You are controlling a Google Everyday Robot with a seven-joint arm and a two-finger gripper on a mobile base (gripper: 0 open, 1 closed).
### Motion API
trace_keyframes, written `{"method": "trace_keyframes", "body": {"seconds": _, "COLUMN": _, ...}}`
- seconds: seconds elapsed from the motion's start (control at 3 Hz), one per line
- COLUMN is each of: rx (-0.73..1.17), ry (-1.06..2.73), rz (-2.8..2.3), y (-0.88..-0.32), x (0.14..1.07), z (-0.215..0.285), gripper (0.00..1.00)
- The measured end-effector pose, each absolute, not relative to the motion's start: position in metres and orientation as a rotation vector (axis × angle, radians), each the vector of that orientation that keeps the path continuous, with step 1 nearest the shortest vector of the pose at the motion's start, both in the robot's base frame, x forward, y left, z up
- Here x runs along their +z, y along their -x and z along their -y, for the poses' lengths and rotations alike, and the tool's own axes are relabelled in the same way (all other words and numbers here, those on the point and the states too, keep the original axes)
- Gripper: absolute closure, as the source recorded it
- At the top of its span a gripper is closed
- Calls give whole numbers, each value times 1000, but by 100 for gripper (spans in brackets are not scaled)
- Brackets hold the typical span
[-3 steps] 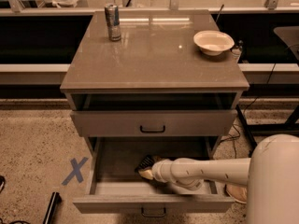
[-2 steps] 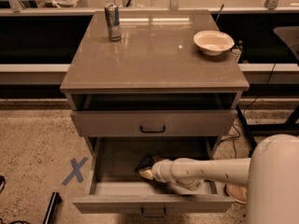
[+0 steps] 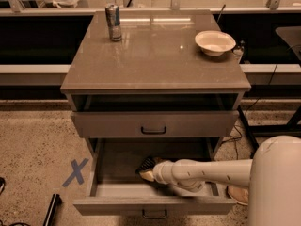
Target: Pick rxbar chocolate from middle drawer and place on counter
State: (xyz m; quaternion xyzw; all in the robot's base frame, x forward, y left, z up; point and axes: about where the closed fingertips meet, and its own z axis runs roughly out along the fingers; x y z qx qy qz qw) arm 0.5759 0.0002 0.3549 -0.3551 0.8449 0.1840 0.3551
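The gripper hung inside the open drawer, at the bar; its grip could not be told

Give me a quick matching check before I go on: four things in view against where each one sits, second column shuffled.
Things:
1. silver can
2. pale bowl
3. hand
4. blue X mark

Places:
A. inside the pulled-out middle drawer
B. on the floor, left of that drawer
C. on the counter, far left corner
D. on the counter, right side towards the back

Pairs: 1-C, 2-D, 3-A, 4-B
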Motion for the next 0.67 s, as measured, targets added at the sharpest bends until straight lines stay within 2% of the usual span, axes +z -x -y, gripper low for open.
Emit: {"method": "trace_keyframes", "body": {"seconds": 0.67, "rx": 476, "ry": 918, "rz": -2183, "y": -576, "x": 355, "z": 0, "gripper": 100}}
